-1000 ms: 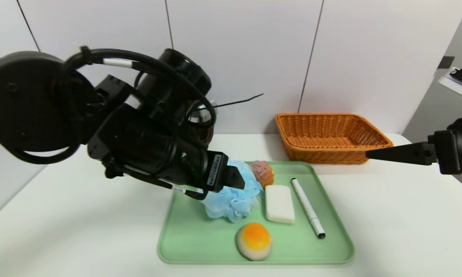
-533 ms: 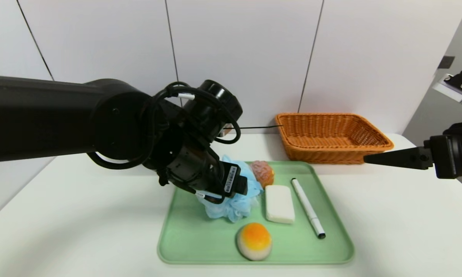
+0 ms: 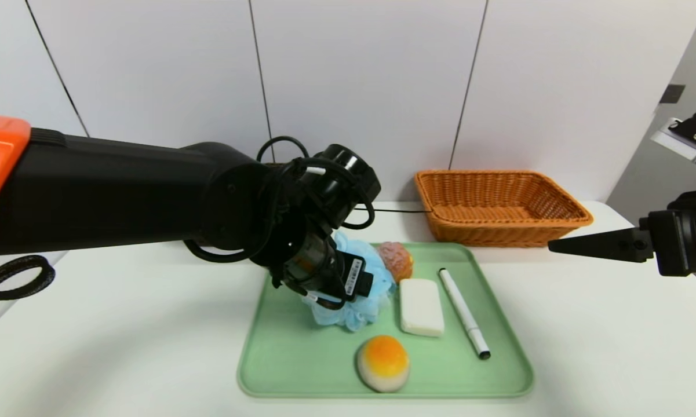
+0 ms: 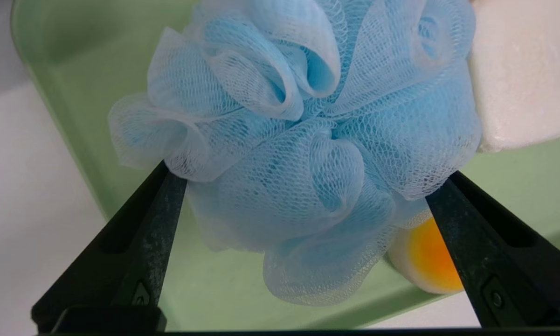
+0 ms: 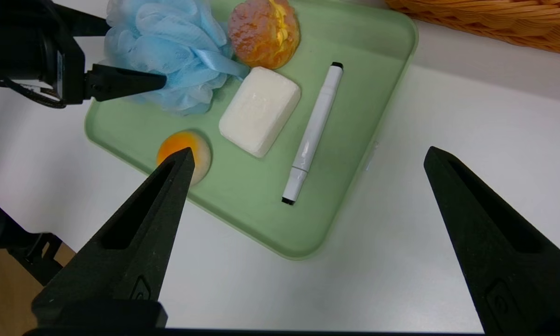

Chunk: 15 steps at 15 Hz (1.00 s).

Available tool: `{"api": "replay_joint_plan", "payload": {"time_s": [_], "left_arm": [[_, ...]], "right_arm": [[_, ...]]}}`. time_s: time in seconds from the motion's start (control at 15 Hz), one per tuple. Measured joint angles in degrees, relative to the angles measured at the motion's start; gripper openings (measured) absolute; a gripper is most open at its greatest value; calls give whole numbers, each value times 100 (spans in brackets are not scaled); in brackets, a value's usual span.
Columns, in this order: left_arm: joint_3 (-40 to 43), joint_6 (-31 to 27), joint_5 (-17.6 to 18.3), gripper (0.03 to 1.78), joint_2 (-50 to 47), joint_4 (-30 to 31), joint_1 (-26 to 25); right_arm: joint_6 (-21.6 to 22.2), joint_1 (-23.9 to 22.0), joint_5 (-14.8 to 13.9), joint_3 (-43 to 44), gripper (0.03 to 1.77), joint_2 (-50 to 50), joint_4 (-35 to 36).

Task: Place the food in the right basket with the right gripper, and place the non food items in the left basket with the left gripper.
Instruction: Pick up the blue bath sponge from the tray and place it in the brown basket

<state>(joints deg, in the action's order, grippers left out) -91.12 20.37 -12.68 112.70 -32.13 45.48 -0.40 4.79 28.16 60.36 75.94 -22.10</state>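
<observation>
Straddling the bath pouf (image 4: 303, 154), the left tool (image 4: 303, 186) gapes wide, hidden in head view.

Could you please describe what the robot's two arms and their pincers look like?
Both arms are matte black. The left pincer and right pincer have long, tapered, pointed black fingers. The left arm carries looped black cables, a white barcode label near its wrist and an orange section at its upper end.
</observation>
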Motion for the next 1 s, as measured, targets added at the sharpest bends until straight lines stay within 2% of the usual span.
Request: {"api": "replay_joint_plan", "payload": {"time_s": [0.27,0.8,1.0], "left_arm": [[-308,22,-9,169,383,52,2],[-341,90,9,169,719,223,-6],[-323,143,15,123,745,182,-12]], "right_arm": [[-11,-16,1,-79,170,-30,5],[-17,-11,76,-335,170,-83,364],[-12,-13,87,-355,170,-102,364]]}}
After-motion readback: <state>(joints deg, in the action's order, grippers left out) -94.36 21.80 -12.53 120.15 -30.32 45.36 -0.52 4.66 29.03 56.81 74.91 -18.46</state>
